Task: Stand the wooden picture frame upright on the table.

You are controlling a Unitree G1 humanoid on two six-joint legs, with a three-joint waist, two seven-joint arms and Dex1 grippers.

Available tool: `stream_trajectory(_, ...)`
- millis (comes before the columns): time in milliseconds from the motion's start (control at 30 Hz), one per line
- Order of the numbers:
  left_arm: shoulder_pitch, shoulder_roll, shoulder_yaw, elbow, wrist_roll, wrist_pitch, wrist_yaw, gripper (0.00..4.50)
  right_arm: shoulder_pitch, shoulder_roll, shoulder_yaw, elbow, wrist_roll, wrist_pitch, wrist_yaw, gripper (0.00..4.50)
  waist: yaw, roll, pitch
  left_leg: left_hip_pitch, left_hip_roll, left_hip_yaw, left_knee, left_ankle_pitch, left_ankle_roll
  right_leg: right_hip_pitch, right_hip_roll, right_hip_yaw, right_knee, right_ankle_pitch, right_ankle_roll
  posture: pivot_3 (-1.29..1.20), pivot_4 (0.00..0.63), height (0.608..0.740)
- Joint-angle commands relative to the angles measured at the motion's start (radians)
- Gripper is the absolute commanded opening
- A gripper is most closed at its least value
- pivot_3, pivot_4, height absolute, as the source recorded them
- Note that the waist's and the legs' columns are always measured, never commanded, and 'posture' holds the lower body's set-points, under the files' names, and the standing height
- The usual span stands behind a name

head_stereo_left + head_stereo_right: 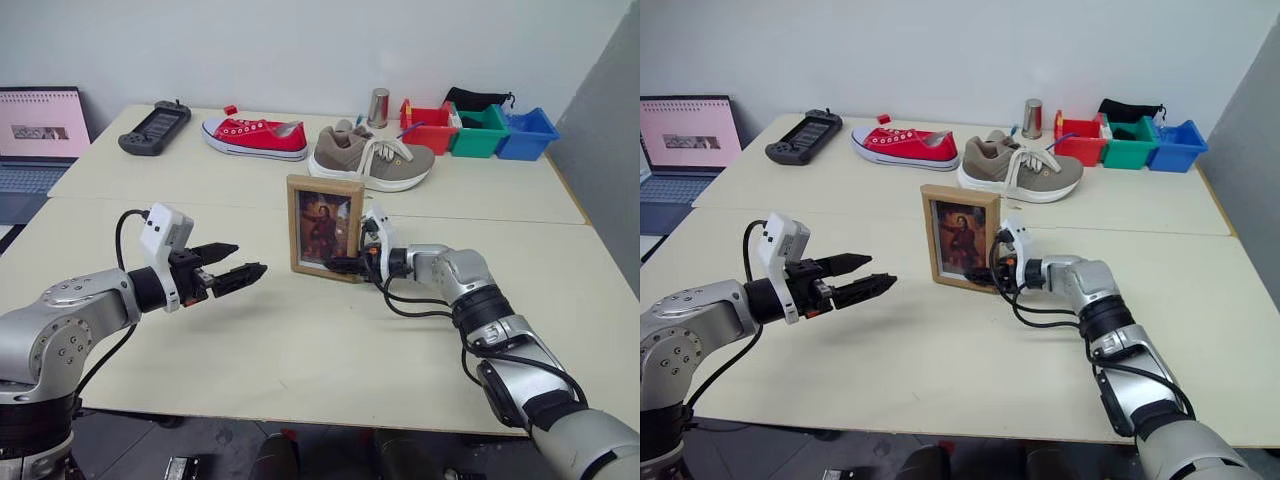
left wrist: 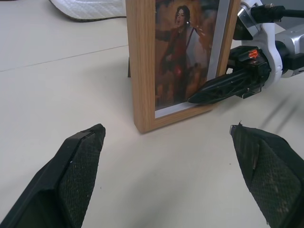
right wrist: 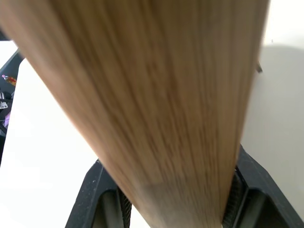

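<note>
Counter (image 1: 300, 370) near edge is bare, w/ wide free surface between both arms. Left tool (image 1: 232, 268) hovers above the counter, fingers spread wide, pointing toward the wooden picture frame (image 1: 325, 228) w/ a clear gap between them. Frame stands upright mid-counter, bottom edge on the surface, portrait facing the robot. Right tool (image 1: 352, 265) pinches the frame's lower right edge, one finger across the front, one behind; wood fills the gap between its fingers in right wrist view. Seam in the counter runs behind the frame. Beyond it, well apart: tan shoe (image 1: 372, 156), red shoe (image 1: 256, 137), black handheld device (image 1: 155, 127), metal cup (image 1: 378, 107), red, green, blue bins (image 1: 478, 131) near the far edge. Laptop (image 1: 38, 150) sits off the left side.
</note>
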Motion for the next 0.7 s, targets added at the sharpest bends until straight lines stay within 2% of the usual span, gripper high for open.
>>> stream_trajectory(33, -0.020, 0.015, -0.007, 0.004, 0.022, -0.036, -0.024, 4.50, 0.013, -0.022, -0.033, -0.049, -0.010, 0.007, 0.024, 2.16, 0.000, 0.000, 0.000, 0.000, 0.000, 0.000, 0.000, 0.000, 0.000, 0.000, 0.000, 0.000, 0.000, 0.000, 0.000, 0.00, 0.150, 0.740)
stream_trajectory(67, -0.021, 0.015, -0.009, 0.006, 0.025, -0.038, -0.028, 4.50, 0.017, -0.027, -0.037, -0.054, -0.011, 0.014, 0.028, 2.16, 0.000, 0.000, 0.000, 0.000, 0.000, 0.000, 0.000, 0.000, 0.000, 0.000, 0.000, 0.000, 0.000, 0.000, 0.000, 0.00, 0.150, 0.740)
stream_trajectory(167, -0.032, 0.011, -0.022, 0.018, 0.037, -0.046, -0.037, 4.50, 0.035, -0.046, -0.049, -0.080, -0.006, 0.039, 0.038, 2.63, 0.000, 0.000, 0.000, -0.001, 0.000, 0.000, 0.000, 0.000, 0.000, 0.000, 0.000, 0.000, 0.000, 0.000, 0.000, 0.00, 0.150, 0.740)
stream_trajectory(433, -0.059, 0.011, -0.059, 0.068, 0.072, -0.070, -0.071, 4.50, 0.124, -0.168, -0.074, -0.238, 0.005, 0.119, 0.069, 4.37, 0.002, 0.000, 0.000, -0.002, 0.000, 0.000, 0.000, 0.000, 0.000, -0.001, 0.000, 0.000, -0.001, 0.000, 0.000, 0.00, 0.150, 0.740)
stream_trajectory(500, -0.055, 0.022, -0.069, 0.084, 0.083, -0.064, -0.083, 4.50, 0.164, -0.231, -0.087, -0.325, 0.022, 0.166, 0.091, 4.48, 0.002, 0.000, 0.000, -0.002, 0.000, 0.000, 0.000, 0.000, 0.000, -0.001, 0.000, 0.000, -0.001, 0.000, 0.000, 0.00, 0.150, 0.740)
stream_trajectory(600, -0.063, 0.045, -0.068, 0.144, 0.121, -0.089, -0.105, 4.50, 0.263, -0.413, -0.124, -0.566, 0.069, 0.246, 0.161, 4.48, 0.010, 0.001, 0.000, -0.004, -0.001, -0.001, 0.000, 0.000, 0.000, -0.002, 0.000, 0.000, -0.001, 0.000, 0.000, 0.00, 0.150, 0.740)
stream_trajectory(700, -0.091, 0.048, -0.062, 0.199, 0.153, -0.125, -0.110, 4.50, 0.328, -0.492, -0.201, -0.755, 0.129, 0.317, 0.124, 4.48, 0.018, 0.001, 0.001, -0.007, -0.001, -0.001, 0.000, 0.000, 0.000, -0.004, 0.000, 0.000, -0.002, 0.000, 0.000, 0.00, 0.150, 0.740)
